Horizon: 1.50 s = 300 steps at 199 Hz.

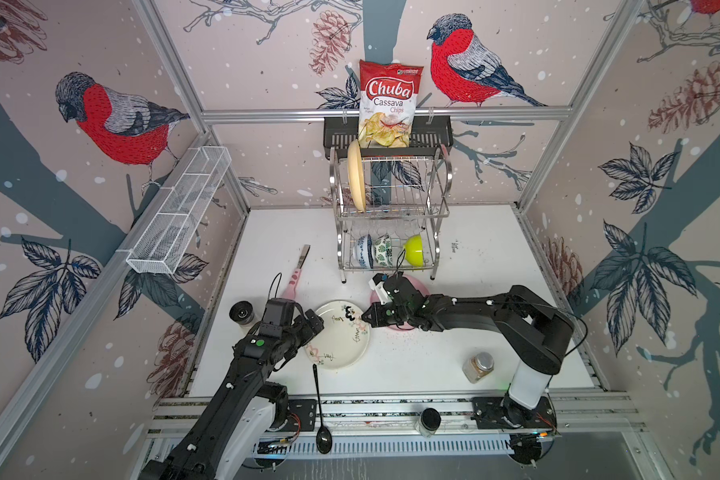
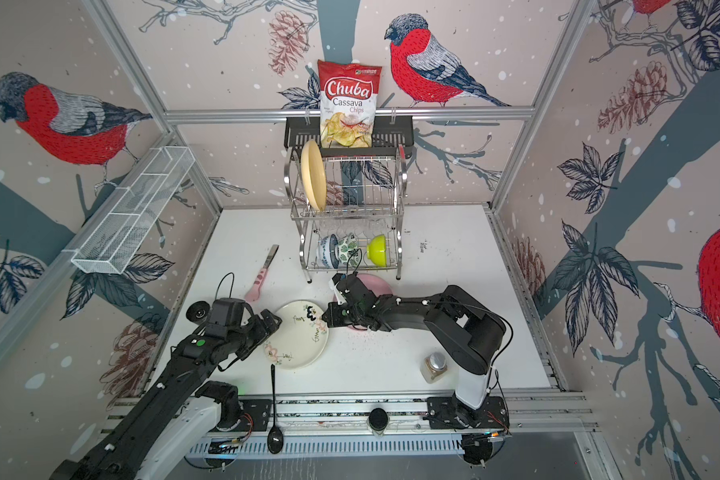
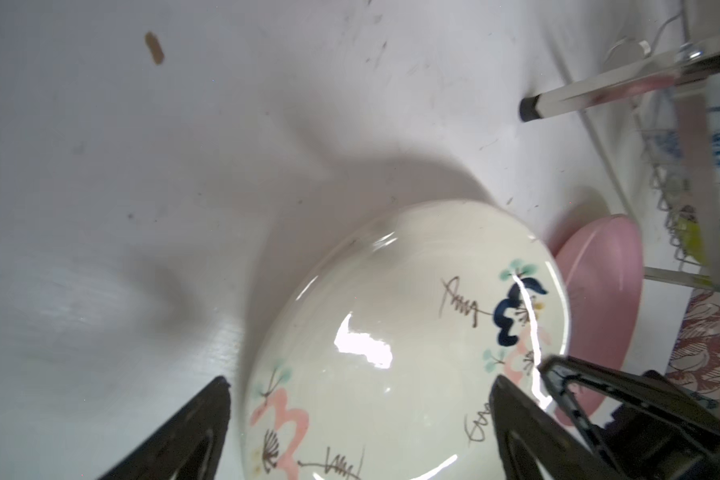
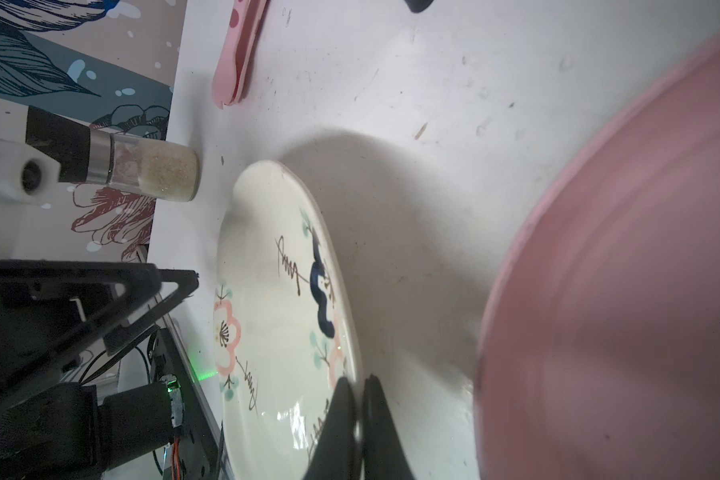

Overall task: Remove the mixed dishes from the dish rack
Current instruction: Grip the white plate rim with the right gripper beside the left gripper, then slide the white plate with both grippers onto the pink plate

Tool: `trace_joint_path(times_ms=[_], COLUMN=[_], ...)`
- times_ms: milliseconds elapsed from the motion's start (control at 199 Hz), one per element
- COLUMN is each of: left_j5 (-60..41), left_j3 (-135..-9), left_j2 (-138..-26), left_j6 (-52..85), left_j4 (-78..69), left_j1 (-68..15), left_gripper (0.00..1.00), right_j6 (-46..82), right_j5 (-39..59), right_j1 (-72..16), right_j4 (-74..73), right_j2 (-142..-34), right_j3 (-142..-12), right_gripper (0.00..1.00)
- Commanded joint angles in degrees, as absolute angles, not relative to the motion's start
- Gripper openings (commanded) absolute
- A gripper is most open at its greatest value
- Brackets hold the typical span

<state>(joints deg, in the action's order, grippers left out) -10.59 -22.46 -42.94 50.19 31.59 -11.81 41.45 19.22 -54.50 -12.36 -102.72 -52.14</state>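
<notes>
Cream plate is held just above the table near the dish rack; the right gripper is pinching its rim, and the left gripper is gaping wide at the opposite edge.

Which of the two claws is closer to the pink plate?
Right. The right gripper pinches the rim of the cream plate, just beside the pink plate. The left gripper stands open at the opposite edge of the cream plate.
</notes>
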Motion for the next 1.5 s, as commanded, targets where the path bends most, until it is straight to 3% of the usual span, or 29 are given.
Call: trace_joint_path(times_ms=[0,491,787,963,1028,1500], left_j5=[-11.2,-11.6,-12.4,-12.4,-13.0,-13.8], left_j3=[-21.5,-17.4,-15.6,-15.9,-15.6,-18.0], left_j2=[-43.9,-47.4,-45.3,-43.0,-42.3,-37.6], left_j6=[50.7,50.8,52.2,53.6,54.3,56.8], left_j4=[27.1,19.8,16.5,16.1,15.0,14.3], left_j1=[-11.9,-12.0,-12.0,-12.0,-12.0,-15.1], left_gripper=[0.96,0.72,0.44,0.18,0.12,0.00], right_j6=[41.7,42.6,43.1,43.6,43.9,43.6], right_j5=[18.0,17.8,18.8,19.1,19.1,17.2], right_j1=[-54.5,-54.4,-54.9,-55.7,-55.8,-56.0], right_j4=[-14.9,-15.1,-15.7,-16.0,-16.1,-14.8], right_j2=[-102.3,-103.5,-104.9,-104.5,-104.1,-99.8], right_j3=[-51.9,-52.6,-53.2,-53.4,-53.4,-52.5], right_gripper=[0.00,0.00,0.00,0.00,0.00,0.00])
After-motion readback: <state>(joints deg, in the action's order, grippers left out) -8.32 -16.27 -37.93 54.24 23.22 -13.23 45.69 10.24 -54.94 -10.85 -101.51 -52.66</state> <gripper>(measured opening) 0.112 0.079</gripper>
